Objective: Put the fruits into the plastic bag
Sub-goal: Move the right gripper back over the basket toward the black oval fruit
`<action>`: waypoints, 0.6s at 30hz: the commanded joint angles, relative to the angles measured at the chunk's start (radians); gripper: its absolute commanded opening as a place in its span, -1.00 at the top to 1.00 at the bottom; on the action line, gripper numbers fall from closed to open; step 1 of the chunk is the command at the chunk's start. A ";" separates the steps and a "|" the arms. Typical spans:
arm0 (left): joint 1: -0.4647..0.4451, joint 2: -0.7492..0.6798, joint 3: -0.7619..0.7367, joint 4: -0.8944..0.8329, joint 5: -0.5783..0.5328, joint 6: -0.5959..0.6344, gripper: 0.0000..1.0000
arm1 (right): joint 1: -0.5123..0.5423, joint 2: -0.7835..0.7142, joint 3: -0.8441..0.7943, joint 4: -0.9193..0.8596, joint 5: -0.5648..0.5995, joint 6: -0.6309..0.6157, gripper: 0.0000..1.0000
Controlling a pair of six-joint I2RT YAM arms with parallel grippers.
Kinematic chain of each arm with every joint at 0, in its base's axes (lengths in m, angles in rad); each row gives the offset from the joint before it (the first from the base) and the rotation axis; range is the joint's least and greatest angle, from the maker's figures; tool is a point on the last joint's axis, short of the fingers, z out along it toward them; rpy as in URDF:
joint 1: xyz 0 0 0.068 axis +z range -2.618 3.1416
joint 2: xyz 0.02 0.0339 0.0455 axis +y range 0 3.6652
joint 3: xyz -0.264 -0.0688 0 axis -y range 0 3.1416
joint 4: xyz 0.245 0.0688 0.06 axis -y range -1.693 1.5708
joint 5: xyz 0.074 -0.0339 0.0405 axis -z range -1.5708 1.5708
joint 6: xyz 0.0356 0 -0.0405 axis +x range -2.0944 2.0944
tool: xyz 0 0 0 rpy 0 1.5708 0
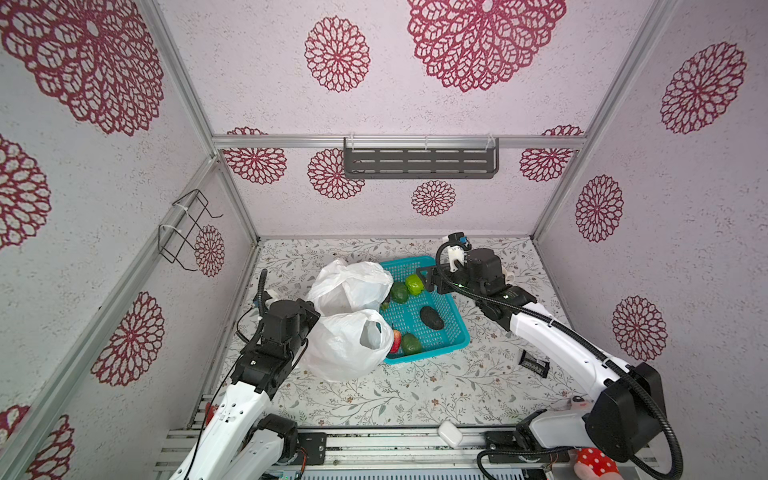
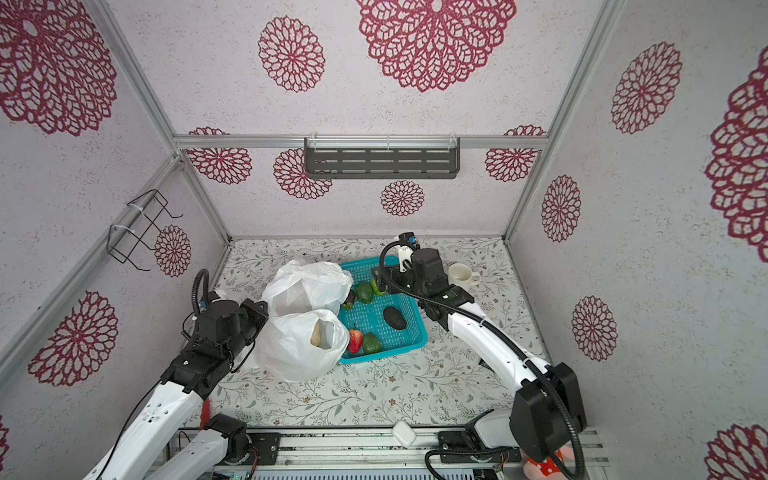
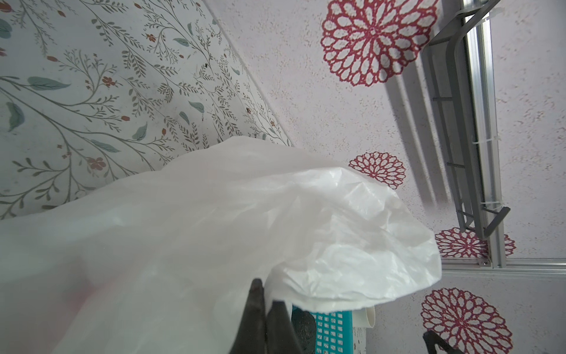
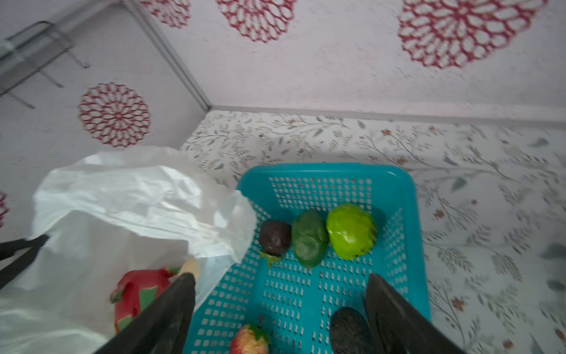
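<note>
1. Six fruits [image 1: 410, 344], as I count them, lie in the basket [image 4: 324, 171]. Two more, one red [image 4: 137, 291] and one pale yellow [image 2: 316, 334], are already inside the bag [image 1: 345, 349]. It stands just beside the basket, with one edge hanging over it.
2. My left gripper [image 3: 266, 309] is closed on the bag rim and holds the mouth up. My right gripper [image 4: 280, 280] is wide open and empty, above the basket.
3. Risk: the film is thin and slippery. If it slides out of my left jaws, the mouth can fall shut.
4. Risk: the round green fruit [image 4: 350, 231] lies against the oval one [image 4: 309, 239]. If I close on one, the other can roll away.
5. Risk: my right finger is near the hanging edge and can catch it.
6. The table [image 1: 415, 386] has a flat floral cover. The walls [image 1: 257, 83] are pale with red flower prints. A grey shelf [image 1: 419, 160] hangs at the back, and a mug [image 2: 461, 275] stands near the basket.
</note>
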 commanded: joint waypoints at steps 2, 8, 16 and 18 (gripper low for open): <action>-0.004 -0.001 0.004 0.008 0.002 0.000 1.00 | 0.000 0.065 0.011 -0.096 0.098 0.074 -0.74; -0.007 -0.010 0.001 -0.011 0.004 0.002 1.00 | 0.000 0.167 0.017 -0.184 0.071 0.092 -0.72; -0.012 -0.024 -0.014 -0.013 -0.016 0.002 1.00 | 0.001 0.226 0.014 -0.214 0.046 0.094 -0.71; -0.011 -0.023 -0.017 -0.011 -0.020 0.001 1.00 | 0.001 0.229 0.013 -0.213 0.046 0.092 -0.71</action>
